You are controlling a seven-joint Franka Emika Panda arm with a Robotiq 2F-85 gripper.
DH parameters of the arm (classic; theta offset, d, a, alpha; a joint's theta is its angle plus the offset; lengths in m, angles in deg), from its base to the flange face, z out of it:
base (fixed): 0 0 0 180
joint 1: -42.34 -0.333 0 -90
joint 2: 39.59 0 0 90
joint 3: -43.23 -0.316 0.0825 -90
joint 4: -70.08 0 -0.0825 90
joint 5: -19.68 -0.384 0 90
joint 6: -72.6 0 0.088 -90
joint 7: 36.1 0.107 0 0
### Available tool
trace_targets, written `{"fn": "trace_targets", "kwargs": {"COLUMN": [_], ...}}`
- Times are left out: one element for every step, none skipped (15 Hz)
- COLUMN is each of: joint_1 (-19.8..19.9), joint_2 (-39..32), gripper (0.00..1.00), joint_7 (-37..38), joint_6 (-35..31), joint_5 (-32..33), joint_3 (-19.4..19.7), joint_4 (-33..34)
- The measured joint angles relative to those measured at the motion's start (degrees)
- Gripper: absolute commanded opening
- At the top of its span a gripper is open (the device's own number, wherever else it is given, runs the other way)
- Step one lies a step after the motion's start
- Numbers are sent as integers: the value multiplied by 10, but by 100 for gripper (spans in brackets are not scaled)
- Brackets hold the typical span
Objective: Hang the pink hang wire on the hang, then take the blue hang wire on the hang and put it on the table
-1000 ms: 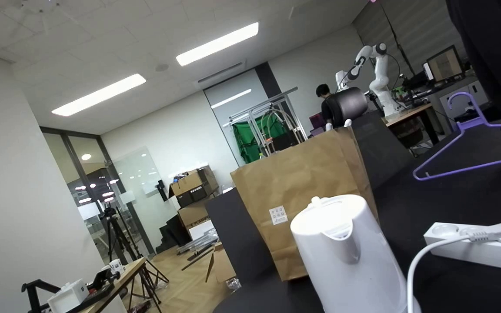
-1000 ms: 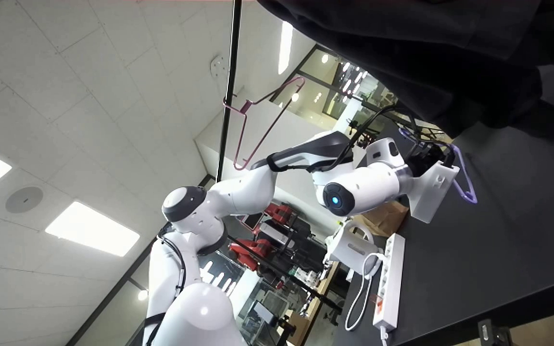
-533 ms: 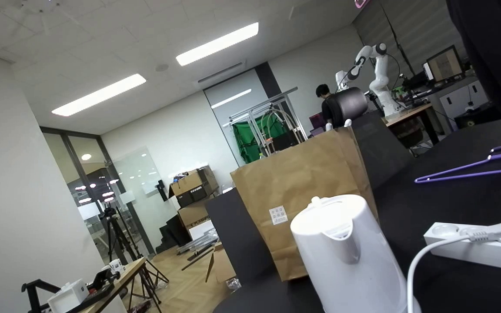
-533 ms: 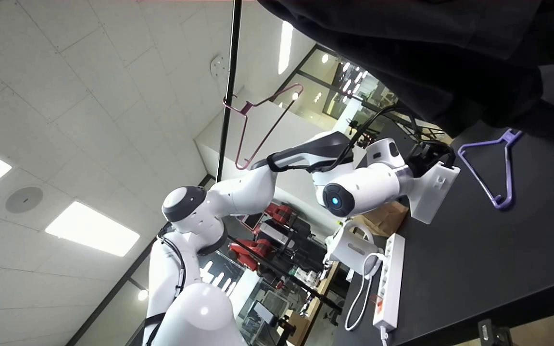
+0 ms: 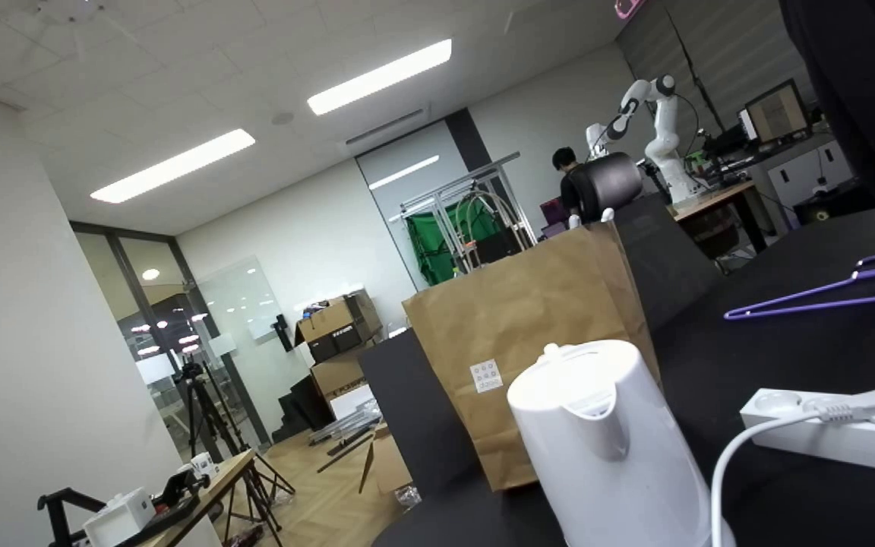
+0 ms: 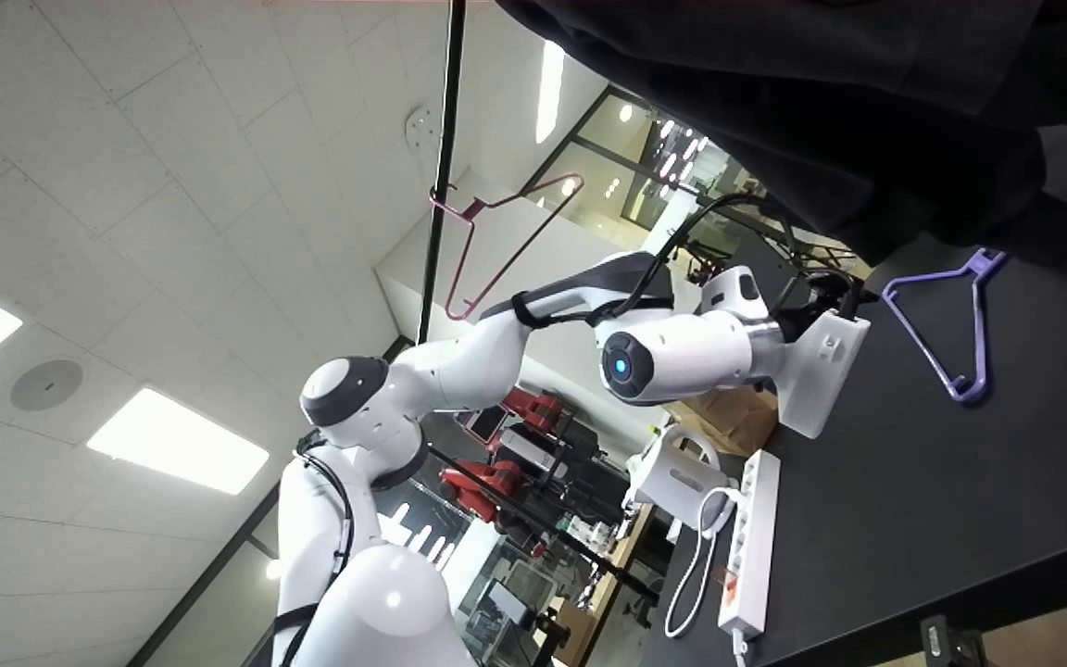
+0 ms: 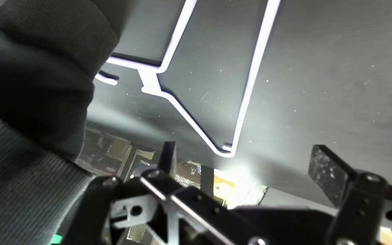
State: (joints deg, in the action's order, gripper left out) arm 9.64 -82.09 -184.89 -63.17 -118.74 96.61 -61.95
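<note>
The blue hang wire (image 6: 979, 343) lies flat on the dark table (image 6: 913, 491); it is also there in an exterior view (image 5: 825, 306). In the wrist view the blue hang wire (image 7: 150, 81) looks nearly white, and a dark sleeve hides part of its hook. My gripper (image 7: 245, 149) stands wide open with nothing between its fingers. From the black rod (image 6: 450, 93) hangs the pink hang wire (image 6: 475, 207) by its hook, tilted. Only a bit of the pink hang wire (image 5: 620, 13) shows at the top of an exterior view.
A person in dark clothing (image 6: 821, 120) stands close to the table, one sleeve (image 7: 29, 68) beside the gripper. A white kettle (image 5: 612, 456), a brown paper bag (image 5: 529, 304) and a white power strip (image 6: 751, 547) with its cable are on the table near the arm.
The gripper has opened, and the blue hang wire has dropped from beside it to lie on the table. The arm has since drawn back slightly from it. The pink hanger has swung a little.
</note>
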Motion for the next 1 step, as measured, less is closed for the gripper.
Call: {"fn": "trace_targets", "kwargs": {"joint_1": [5], "joint_2": [10], "gripper": [100], "joint_7": [0], "joint_6": [-8], "joint_5": [11], "joint_3": [-5], "joint_4": [0]}}
